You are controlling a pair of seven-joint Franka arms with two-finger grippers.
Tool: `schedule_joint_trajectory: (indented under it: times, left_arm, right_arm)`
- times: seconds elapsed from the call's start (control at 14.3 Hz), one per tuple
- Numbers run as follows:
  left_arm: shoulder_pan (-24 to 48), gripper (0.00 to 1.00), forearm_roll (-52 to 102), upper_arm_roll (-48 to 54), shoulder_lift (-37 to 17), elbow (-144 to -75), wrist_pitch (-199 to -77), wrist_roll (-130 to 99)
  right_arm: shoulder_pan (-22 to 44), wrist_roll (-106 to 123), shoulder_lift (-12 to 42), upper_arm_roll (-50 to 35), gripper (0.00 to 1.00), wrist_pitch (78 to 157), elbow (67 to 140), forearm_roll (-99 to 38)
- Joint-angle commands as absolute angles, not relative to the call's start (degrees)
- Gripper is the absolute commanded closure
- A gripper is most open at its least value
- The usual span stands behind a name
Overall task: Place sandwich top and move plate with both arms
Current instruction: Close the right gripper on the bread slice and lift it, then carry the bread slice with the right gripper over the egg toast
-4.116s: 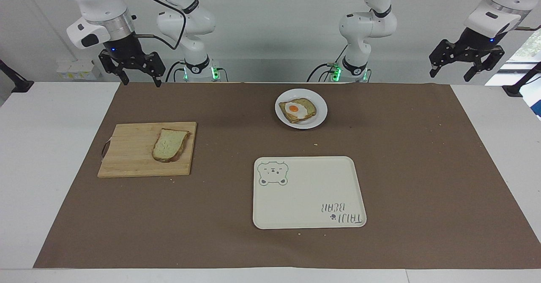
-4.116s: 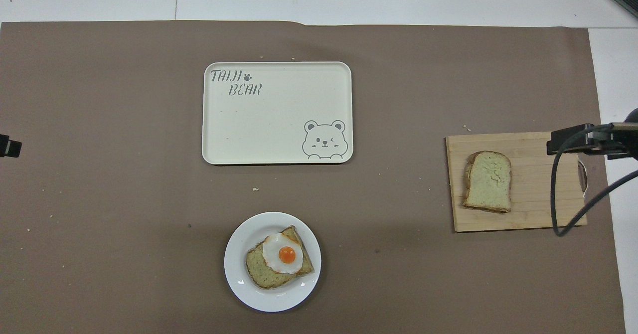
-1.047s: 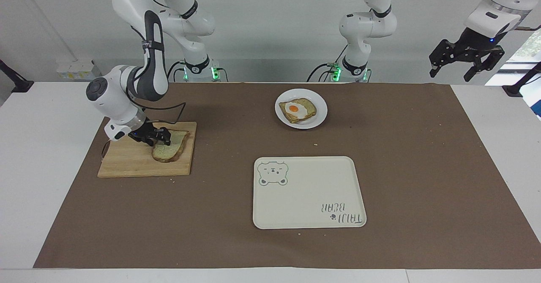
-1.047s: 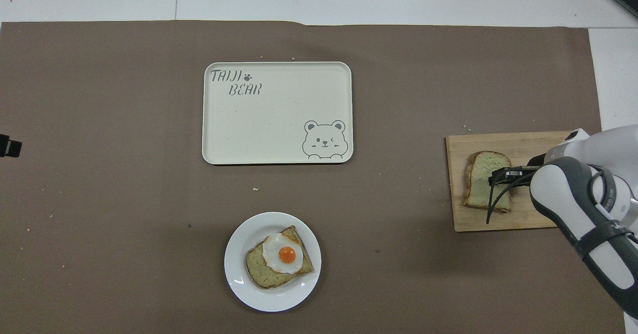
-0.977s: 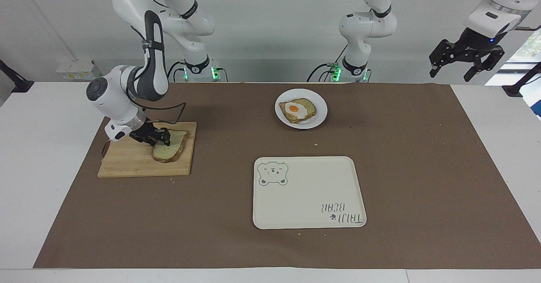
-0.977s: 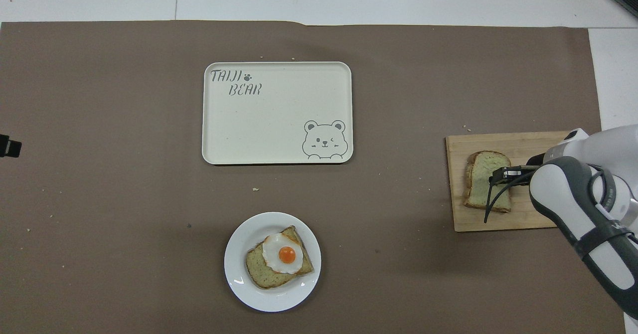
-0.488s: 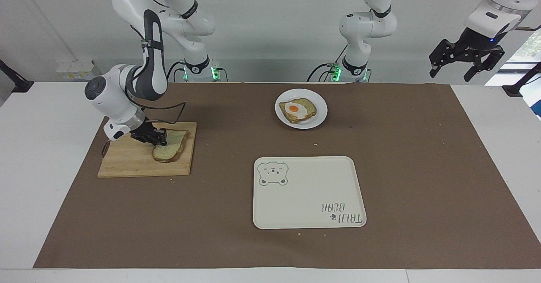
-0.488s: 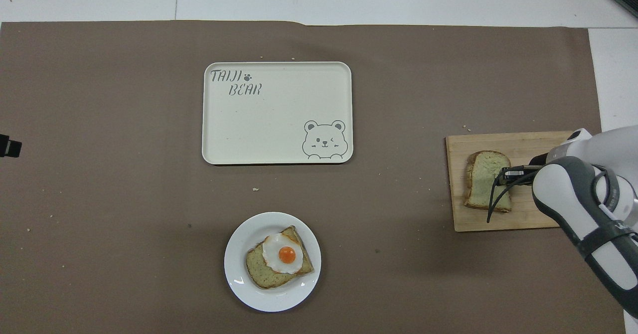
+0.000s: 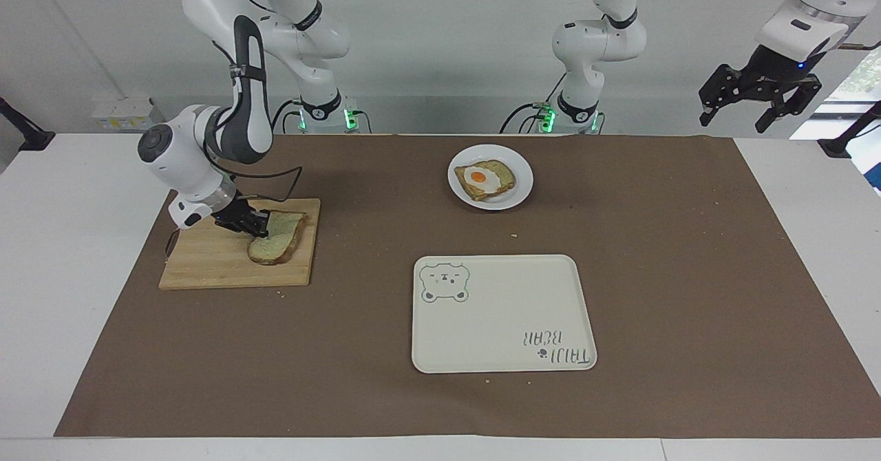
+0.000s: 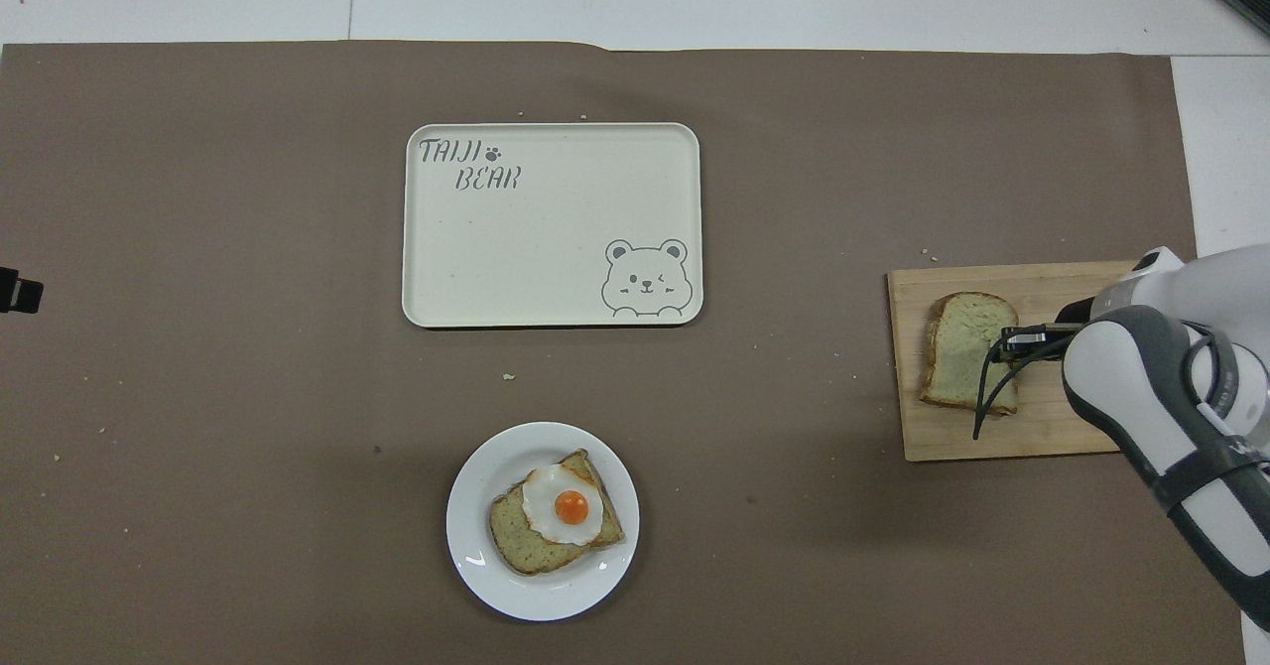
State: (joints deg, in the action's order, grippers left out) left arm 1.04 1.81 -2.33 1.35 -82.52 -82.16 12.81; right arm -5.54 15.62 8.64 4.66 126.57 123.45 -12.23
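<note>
Down at the right arm's end of the table, the right gripper [image 9: 258,226] is low on the wooden cutting board [image 9: 213,261], clamped onto the edge of the bread slice [image 9: 279,237]. Its fingertips meet at the slice's side that faces the board's handle; the slice's rounded end points away from the robots. Gripped edge looks slightly lifted off the board, though hard to be sure from this angle. Rest of the slice lies on the board.

Left gripper [image 9: 757,100] hangs high over the table's edge at the left arm's end, fingers apart, holding nothing; that arm waits.

White plate [image 9: 519,189] sits close to the robots near mid-table, carrying toast with a fried egg [image 9: 480,177]. Cream bear tray [image 9: 502,323] lies farther from the robots than the plate, well apart from the board.
</note>
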Motion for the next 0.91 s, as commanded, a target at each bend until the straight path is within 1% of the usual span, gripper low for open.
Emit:
schedule_joint_trajectory:
  times: [0.0,0.21,0.42,0.63,0.84]
  left_arm:
    - [0.35,0.0,1.58,-1.93,1.32,-81.56,-80.77,12.83]
    - [0.35,0.0,1.58,-1.93,1.32,-81.56,-80.77,12.83]
    - [0.35,0.0,1.58,-1.93,1.32,-81.56,-80.77,12.83]
    - [0.35,0.0,1.58,-1.93,1.32,-81.56,-80.77,12.83]
    - [0.35,0.0,1.58,-1.93,1.32,-81.56,-80.77,12.83]
  right_arm:
    - [-5.19,17.23,7.21,4.31,1.0,121.14,119.02,-12.22]
    - [-4.92,17.14,6.95,3.61,1.0,112.62,113.48,-12.13]
    - [-4.92,17.49,6.68,1.42,1.0,106.8,111.27,-13.18]
    - [-4.92,17.32,6.33,-2.18,1.0,103.98,111.27,-13.27]
    - [-4.83,15.22,6.15,-7.28,1.0,103.71,111.36,-13.36]
